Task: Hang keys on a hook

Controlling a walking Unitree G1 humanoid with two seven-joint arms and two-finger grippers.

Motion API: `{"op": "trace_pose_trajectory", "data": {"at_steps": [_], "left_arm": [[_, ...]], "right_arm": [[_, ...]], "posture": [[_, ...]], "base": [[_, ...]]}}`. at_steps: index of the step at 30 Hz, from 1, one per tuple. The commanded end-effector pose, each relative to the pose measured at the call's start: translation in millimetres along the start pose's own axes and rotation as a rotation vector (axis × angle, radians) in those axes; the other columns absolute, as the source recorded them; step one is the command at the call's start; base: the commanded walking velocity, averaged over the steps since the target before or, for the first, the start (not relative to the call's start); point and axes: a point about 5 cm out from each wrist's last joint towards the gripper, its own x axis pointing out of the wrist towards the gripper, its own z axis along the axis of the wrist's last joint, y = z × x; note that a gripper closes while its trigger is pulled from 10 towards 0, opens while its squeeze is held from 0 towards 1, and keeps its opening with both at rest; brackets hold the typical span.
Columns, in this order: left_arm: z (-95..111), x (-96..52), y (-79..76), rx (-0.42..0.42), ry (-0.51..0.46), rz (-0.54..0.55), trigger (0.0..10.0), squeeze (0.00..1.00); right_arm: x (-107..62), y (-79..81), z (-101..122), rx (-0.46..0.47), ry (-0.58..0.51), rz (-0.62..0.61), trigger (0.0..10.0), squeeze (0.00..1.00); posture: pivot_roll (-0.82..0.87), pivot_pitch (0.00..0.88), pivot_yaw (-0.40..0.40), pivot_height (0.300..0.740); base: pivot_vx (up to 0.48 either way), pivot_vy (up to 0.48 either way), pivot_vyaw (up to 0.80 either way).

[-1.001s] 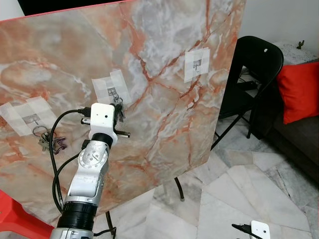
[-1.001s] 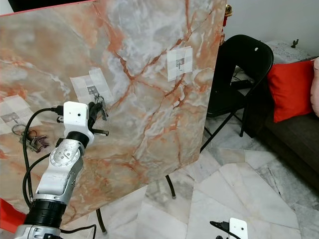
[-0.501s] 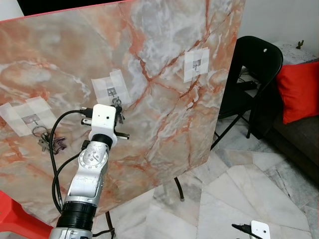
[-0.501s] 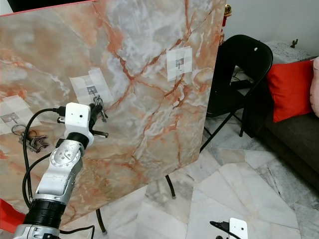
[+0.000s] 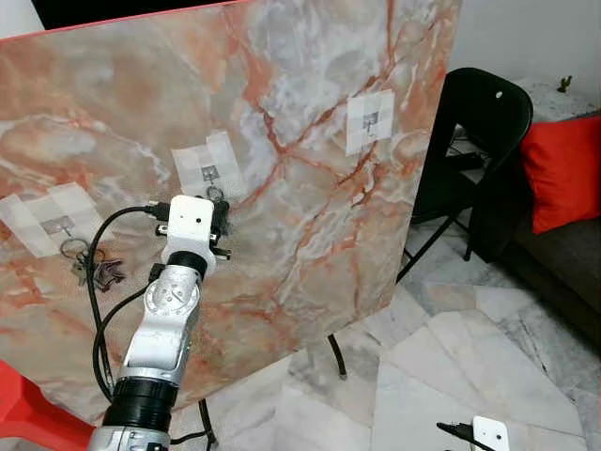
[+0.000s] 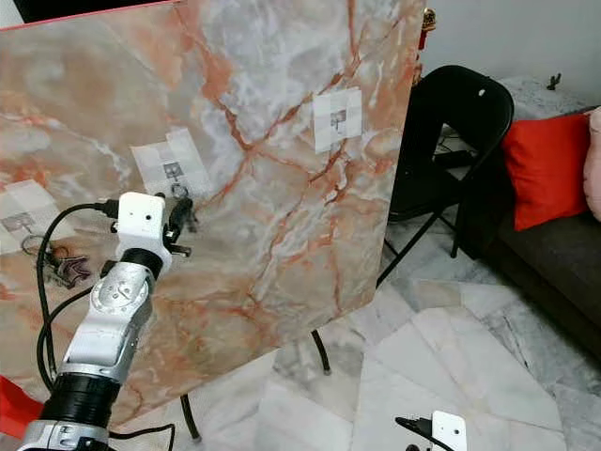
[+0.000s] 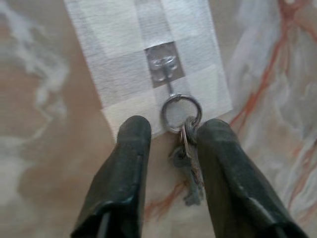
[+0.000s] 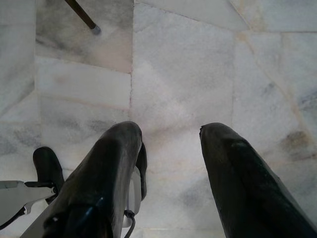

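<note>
Marble board [image 5: 310, 188]: keys [image 7: 188, 166] hang from hook [image 7: 165, 67]; left tool [image 7: 171, 129] open, should back straight off.

Large upright board of orange-and-grey veined marble pattern [image 5: 310, 188], tilted a little and propped on thin black legs [image 5: 336, 355]. Black folding chair with a round-topped back [image 5: 474, 141] just beside the board's right edge. Bright red cushion [image 5: 563, 169] further right, resting on a dark sofa [image 5: 563, 272]. Pale grey marble floor tiles [image 5: 451, 376] below. Corner of a red plastic thing [image 5: 28, 413] low at the left edge. Second bunch of keys [image 5: 89, 268] hanging low on the board's left part, under a taped patch.
</note>
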Motion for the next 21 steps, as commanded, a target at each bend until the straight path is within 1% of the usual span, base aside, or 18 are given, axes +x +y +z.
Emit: {"op": "trace_pose_trajectory", "data": {"at_steps": [1, 3, 5, 8, 9, 13, 14, 15, 17, 18, 20, 21], "left_arm": [[-6, -4.3, 11.7, 0.040, 0.032, 0.030, 10.0, 1.00], [-11, -7.6, 17.3, 0.056, 0.043, 0.034, 10.0, 1.00], [-19, -15.3, 23.6, 0.060, 0.060, 0.019, 10.0, 1.00], [-33, -27.0, 25.9, 0.063, 0.093, -0.022, 10.0, 1.00], [-40, -31.0, 27.6, 0.067, 0.117, -0.025, 10.0, 1.00], [-82, -55.7, 37.0, 0.074, 0.273, 0.000, 10.0, 1.00], [-102, -69.1, 37.2, 0.064, 0.347, -0.013, 10.0, 0.00], [-106, -71.8, 37.0, 0.060, 0.362, -0.018, 10.0, 0.00], [-127, -87.6, 38.4, 0.064, 0.450, -0.011, 10.0, 0.00], [-134, -93.3, 38.9, 0.062, 0.482, -0.009, 10.0, 0.00], [-134, -93.3, 38.9, 0.062, 0.482, -0.009, 10.0, 0.00], [-145, -103.7, 38.8, 0.056, 0.534, -0.010, 10.0, 0.00]], "right_arm": [[0.2, 0.2, 1, 0.002, -0.007, -0.001, 10.0, 0.00], [0.1, 0.0, 1, 0.002, -0.007, -0.002, 10.0, 0.00], [0.0, -0.7, 1, 0.002, -0.006, -0.004, 10.0, 0.00], [-0.1, -1.2, 1, 0.001, -0.005, -0.005, 10.0, 0.00], [-0.1, -1.2, 1, 0.000, -0.005, -0.005, 10.0, 0.00], [-0.1, -1.5, 1, -0.003, -0.005, -0.004, 10.0, 0.00], [-0.1, -1.4, 1, -0.005, -0.005, -0.004, 10.0, 0.00], [-0.1, -1.4, 2, -0.005, -0.005, -0.004, 10.0, 0.00], [0.0, -1.3, 2, -0.006, -0.005, -0.003, 10.0, 0.00], [0.0, -1.2, 2, -0.006, -0.005, -0.003, 10.0, 0.00], [0.0, -1.2, 2, -0.006, -0.005, -0.003, 10.0, 0.00], [0.0, -1.2, 2, -0.008, -0.005, -0.003, 10.0, 0.00]], "posture": [[0.03, 0.000, 0.020, 0.740], [0.03, 0.000, 0.020, 0.740], [0.04, 0.000, 0.020, 0.740], [0.04, 0.000, 0.019, 0.740], [0.04, 0.000, 0.018, 0.740], [0.04, 0.000, 0.013, 0.740], [0.04, 0.000, 0.012, 0.740], [0.04, 0.000, 0.012, 0.740], [0.05, 0.000, 0.010, 0.740], [0.05, 0.000, 0.010, 0.740], [0.05, 0.000, 0.010, 0.740], [0.05, 0.000, 0.009, 0.740]], "base": [[0.000, 0.000, 0.00], [0.000, 0.000, 0.00], [0.000, 0.000, 0.00], [0.000, 0.000, 0.00], [0.000, 0.000, 0.00], [0.000, 0.000, 0.00], [0.000, 0.000, 0.00], [0.000, 0.000, 0.00], [0.000, 0.000, 0.00], [0.000, 0.000, 0.00], [0.000, 0.000, 0.00], [0.000, 0.000, 0.00]]}}
